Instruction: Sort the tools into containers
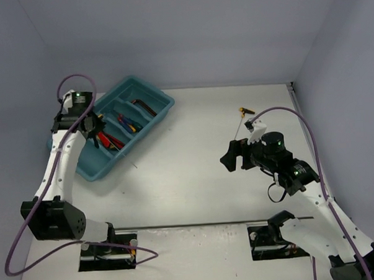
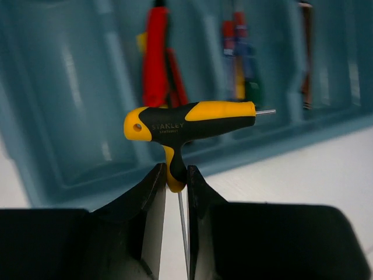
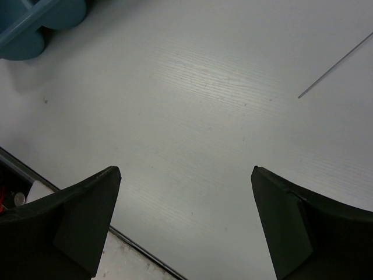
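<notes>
One yellow-black T-handle driver hangs above the teal tray at far left, its stem pinched between the closed fingers of the left gripper. Red-handled pliers and screwdrivers lie in compartments beyond. The right gripper hovers wide open over the table, near a second driver. Risk: so narrow a pinch may let the handle pivot or slip, landing it across a divider or outside the rim.

A white table with a faint wood grain is enclosed on three sides by plain, pale grey-blue panels: a back wall, a left wall and a right wall. A thin dark seam crosses the tabletop near its front edge. The light is soft and even, and shadows are weak.
</notes>
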### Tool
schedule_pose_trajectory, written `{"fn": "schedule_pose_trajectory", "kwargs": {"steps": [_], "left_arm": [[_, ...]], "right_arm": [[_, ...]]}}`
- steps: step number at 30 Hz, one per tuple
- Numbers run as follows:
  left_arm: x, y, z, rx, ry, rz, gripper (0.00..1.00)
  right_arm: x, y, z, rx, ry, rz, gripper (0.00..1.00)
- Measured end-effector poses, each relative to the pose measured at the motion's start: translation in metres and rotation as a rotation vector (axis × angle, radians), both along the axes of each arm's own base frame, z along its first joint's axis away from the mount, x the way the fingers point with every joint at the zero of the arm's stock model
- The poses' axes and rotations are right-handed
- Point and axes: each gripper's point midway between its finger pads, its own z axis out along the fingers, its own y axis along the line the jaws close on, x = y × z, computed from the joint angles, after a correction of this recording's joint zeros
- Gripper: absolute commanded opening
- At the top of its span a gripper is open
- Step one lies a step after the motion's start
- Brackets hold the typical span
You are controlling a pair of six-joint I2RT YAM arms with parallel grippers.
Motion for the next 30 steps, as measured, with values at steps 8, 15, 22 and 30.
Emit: {"fn": "schedule_pose_trajectory", "kwargs": {"steps": [8, 15, 22, 30], "left_arm": [[-0.036, 0.1, -0.058, -0.035, 0.165, 0.182, 0.0], [-0.033, 0.134, -0.103, -0.047, 0.268, 0.217, 0.04], [-0.016, 0.139, -0.146, -0.062, 0.355, 0.155, 0.28], [0.001, 0.146, -0.149, -0.053, 0.334, 0.126, 0.54]], "right_arm": [[-0.002, -0.001, -0.002, -0.008, 0.006, 0.002, 0.92], [-0.004, -0.003, 0.0, -0.01, -0.003, -0.001, 0.92], [-0.005, -0.005, -0.003, -0.021, 0.009, -0.009, 0.92], [0.001, -0.011, -0.01, -0.048, 0.025, -0.048, 0.92]]}}
